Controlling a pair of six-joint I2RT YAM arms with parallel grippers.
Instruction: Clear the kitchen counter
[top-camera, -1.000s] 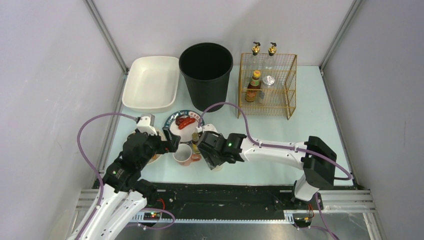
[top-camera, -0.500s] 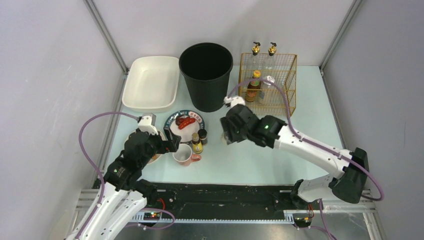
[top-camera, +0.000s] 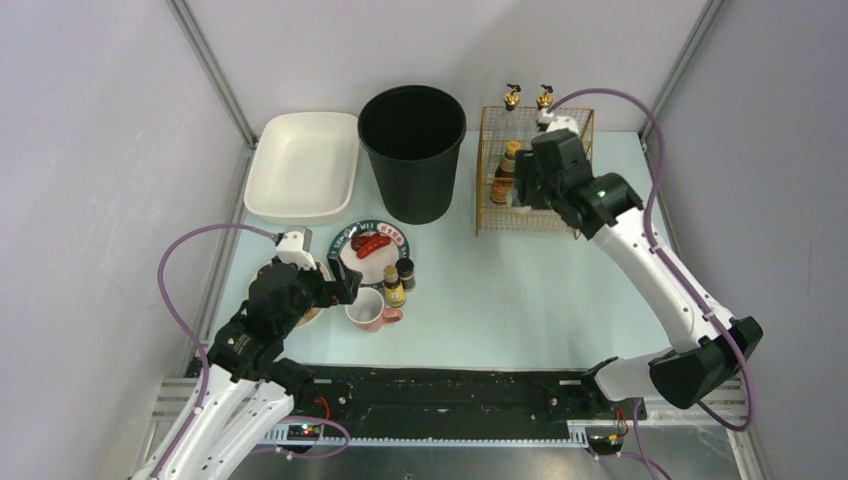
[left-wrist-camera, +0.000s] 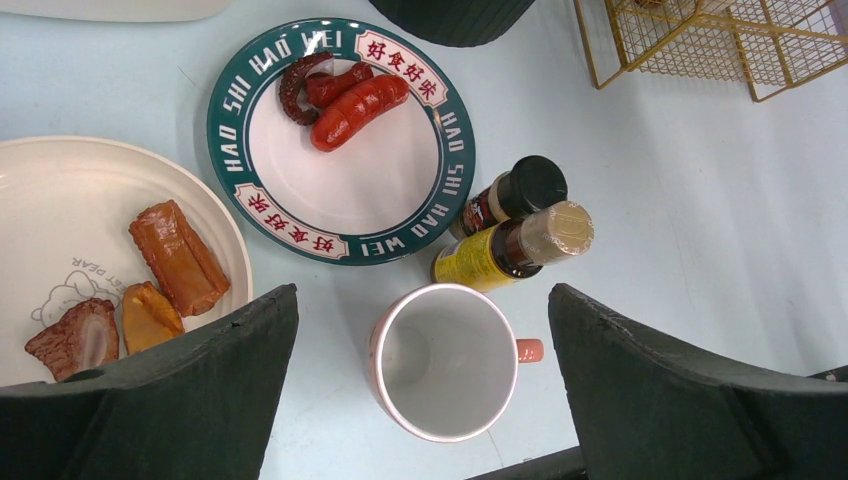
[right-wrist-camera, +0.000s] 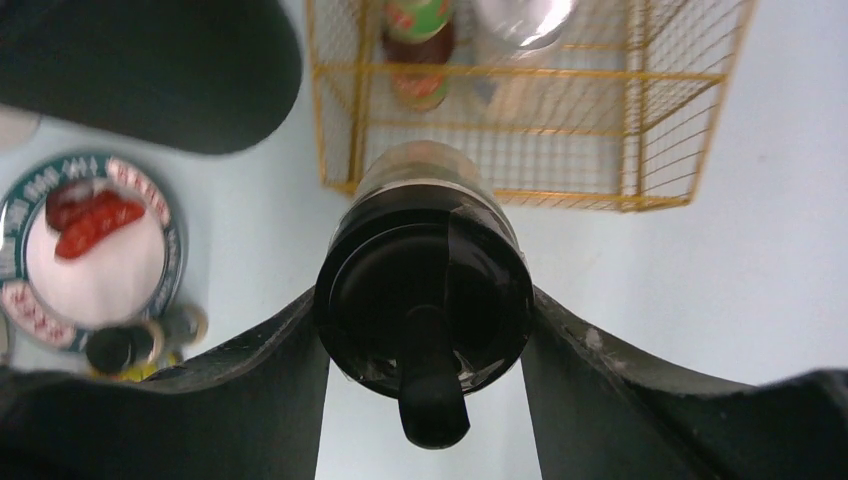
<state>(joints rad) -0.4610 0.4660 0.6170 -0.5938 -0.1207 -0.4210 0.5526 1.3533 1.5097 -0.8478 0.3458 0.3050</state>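
On the pale mint kitchen counter (top-camera: 520, 290) my left gripper (top-camera: 345, 285) hangs open over a pink mug (left-wrist-camera: 445, 360), whose rim lies well below the two dark fingers (left-wrist-camera: 200, 380). Beside the mug stand a yellow-labelled bottle (left-wrist-camera: 500, 250) and a black-capped bottle (left-wrist-camera: 515, 195). A green-rimmed plate (left-wrist-camera: 452, 140) carries sausages (left-wrist-camera: 355, 100). A white plate (left-wrist-camera: 60, 220) holds brown food pieces (left-wrist-camera: 180, 258). My right gripper (right-wrist-camera: 425, 340) is shut on a black-lidded jar (right-wrist-camera: 425, 290), raised at the front of the gold wire basket (right-wrist-camera: 530, 150).
The wire basket (top-camera: 535, 200) at the back right holds a red-labelled bottle (top-camera: 508, 165) and others. A black bin (top-camera: 412, 150) stands at the back centre, with a white tray (top-camera: 302, 165) to its left. Grey walls and metal posts enclose the counter.
My right arm has carried the black-lidded jar from beside the mug to the wire basket at the back right. The left arm has not moved.
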